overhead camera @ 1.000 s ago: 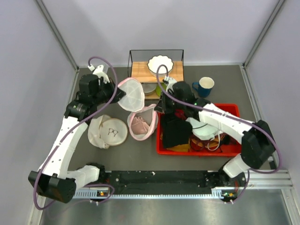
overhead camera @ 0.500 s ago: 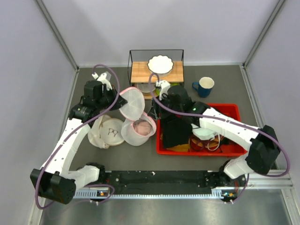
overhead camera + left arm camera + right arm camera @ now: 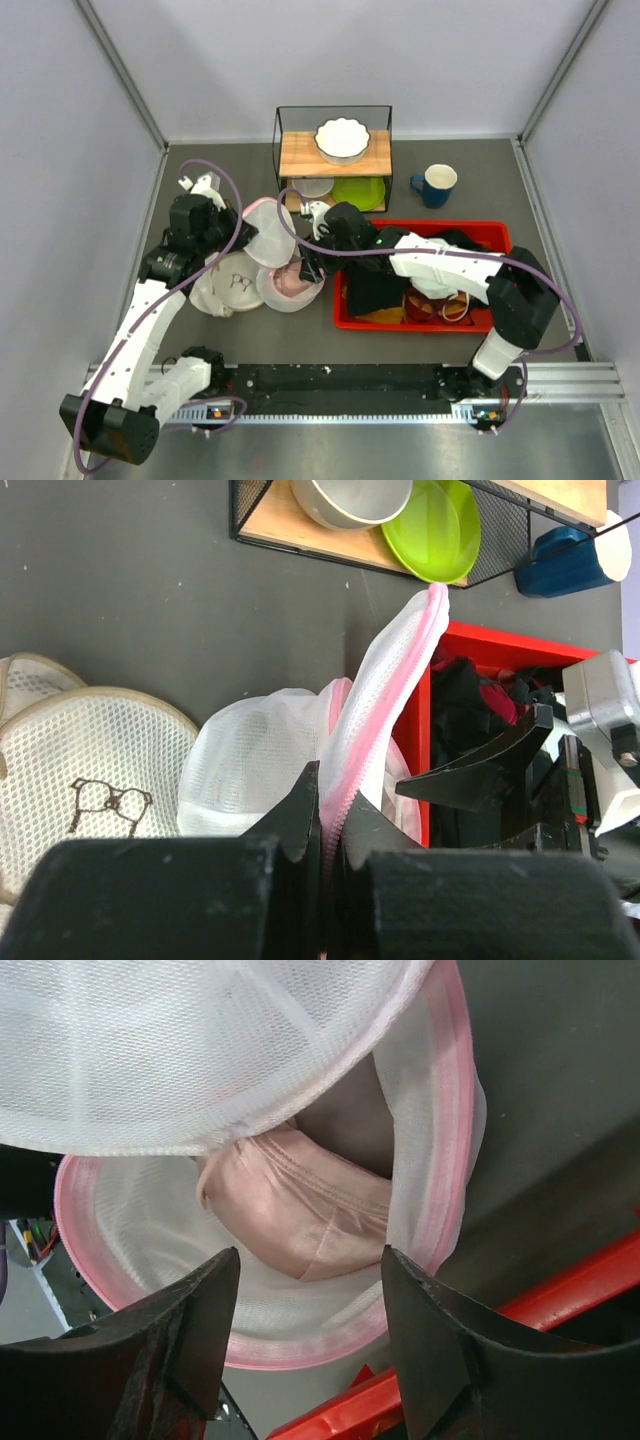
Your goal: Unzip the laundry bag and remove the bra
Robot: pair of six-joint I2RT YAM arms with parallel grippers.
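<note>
1. Only the left wrist view shows that my left tool (image 3: 325, 815) is clamped shut on the pink zipper band of the bag (image 3: 385, 690). It holds the upper half lifted on edge.
2. The right wrist view looks into the bag. My right tool (image 3: 310, 1255) hangs over the open mouth with its fingers spread wide, gripping nothing. The bra (image 3: 300, 1210) lies inside the lower half, partly under the raised mesh flap.
3. The top view gives the layout. The bag sits between the cream pad (image 3: 238, 280) and the red tray (image 3: 420, 318), just beside both. Dark clothes fill the tray.
4. The desk (image 3: 220, 170) is dark grey. At its far edge stands a wire rack (image 3: 300, 160) with a white dish (image 3: 342, 138) on top and a green plate (image 3: 360, 192) underneath. A blue mug (image 3: 435, 185) stands near it. Pale walls close three sides, with metal posts in the far corners.
5. A second ago my right tool was at the tray's edge, and it has since swung left over the bag. The bag has slid towards the pad, and my left tool has come lower and nearer.
</note>
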